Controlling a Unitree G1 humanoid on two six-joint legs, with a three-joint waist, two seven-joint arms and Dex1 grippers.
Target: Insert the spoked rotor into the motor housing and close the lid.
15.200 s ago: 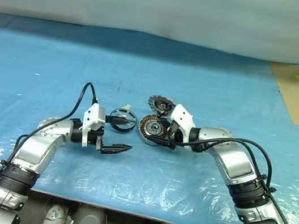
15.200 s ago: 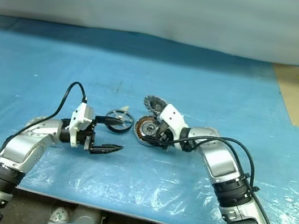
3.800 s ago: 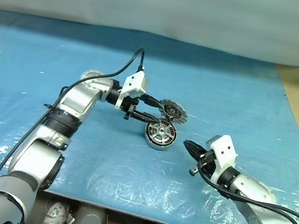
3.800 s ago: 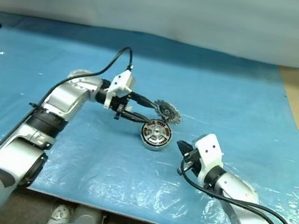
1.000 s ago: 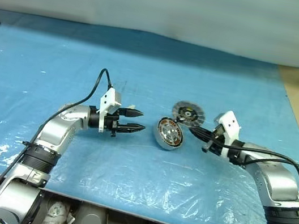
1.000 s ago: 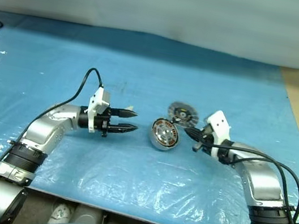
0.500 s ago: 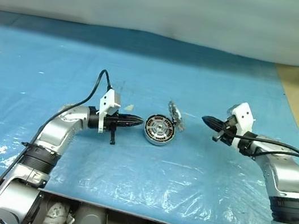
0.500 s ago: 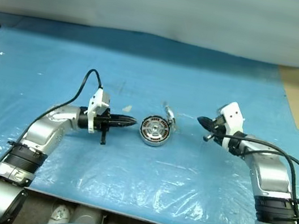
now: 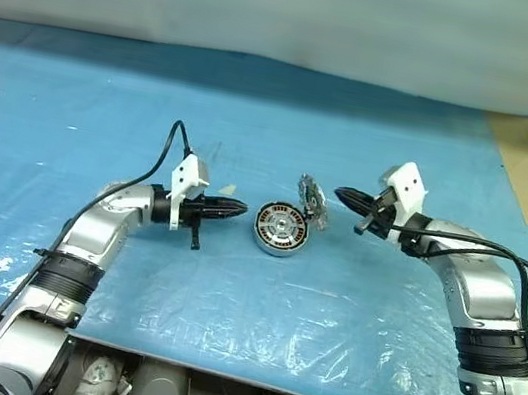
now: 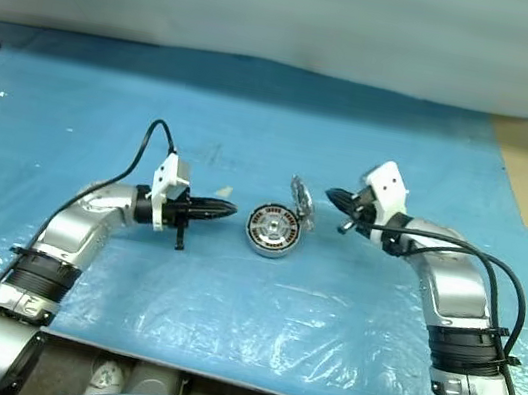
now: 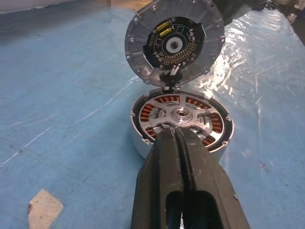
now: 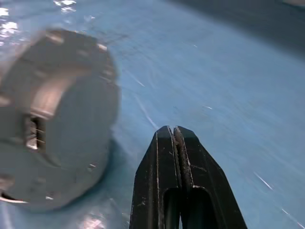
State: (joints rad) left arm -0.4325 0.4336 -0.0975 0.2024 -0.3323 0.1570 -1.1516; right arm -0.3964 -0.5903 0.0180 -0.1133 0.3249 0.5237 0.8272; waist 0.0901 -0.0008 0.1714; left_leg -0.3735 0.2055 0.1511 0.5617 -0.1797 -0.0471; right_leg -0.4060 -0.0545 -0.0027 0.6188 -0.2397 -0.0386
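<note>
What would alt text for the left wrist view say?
A round motor housing sits on blue sheeting, the rotor inside its copper windings. Its lid stands open behind, circuit board showing. The shut left pincer points at the housing.

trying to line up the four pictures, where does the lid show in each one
Left eye view: the lid stands on edge at the far right rim of the motor housing.
Right eye view: same spot, lid up on edge.
Left wrist view: lid upright behind the housing, its circuit-board face showing.
Right wrist view: the blurred grey round body may include it; cannot tell.
Shared landmark: the motor housing.
</note>
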